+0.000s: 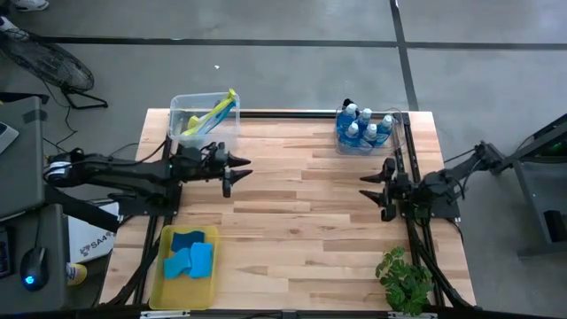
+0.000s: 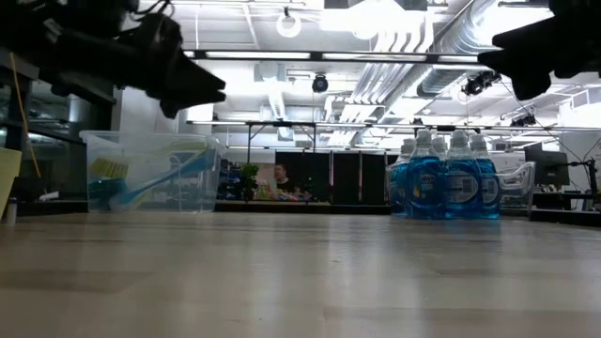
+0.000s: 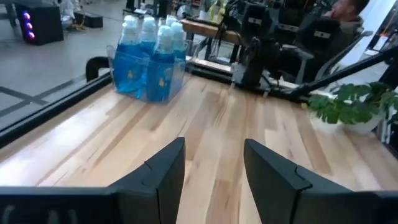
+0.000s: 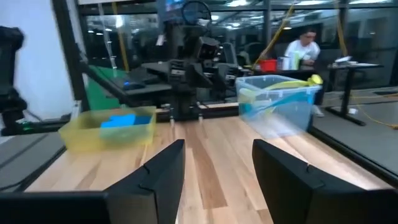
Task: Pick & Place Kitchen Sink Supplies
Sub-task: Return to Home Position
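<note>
Several clear bottles of blue dish soap (image 1: 361,128) with white caps stand in a clear bin at the table's far right; the left wrist view shows the bottles (image 3: 148,59) too. Yellow-green-handled dish brushes (image 1: 213,113) lie slanted in a clear bin (image 1: 182,113) at the far left. Blue sponges (image 1: 191,257) lie in a yellow tray (image 1: 159,283) at the near left. My left gripper (image 1: 237,175) hovers open over the table's left middle, pointing level toward the right edge, with nothing between its fingers (image 3: 168,171). My right gripper (image 1: 372,190) hovers open at the right middle, facing left.
A small green plant (image 1: 403,279) stands at the near right corner. Bare wood lies between the two grippers across the table's middle (image 1: 306,208). In the low view both grippers hang well above the tabletop. A person sits in the room beyond the table (image 4: 305,43).
</note>
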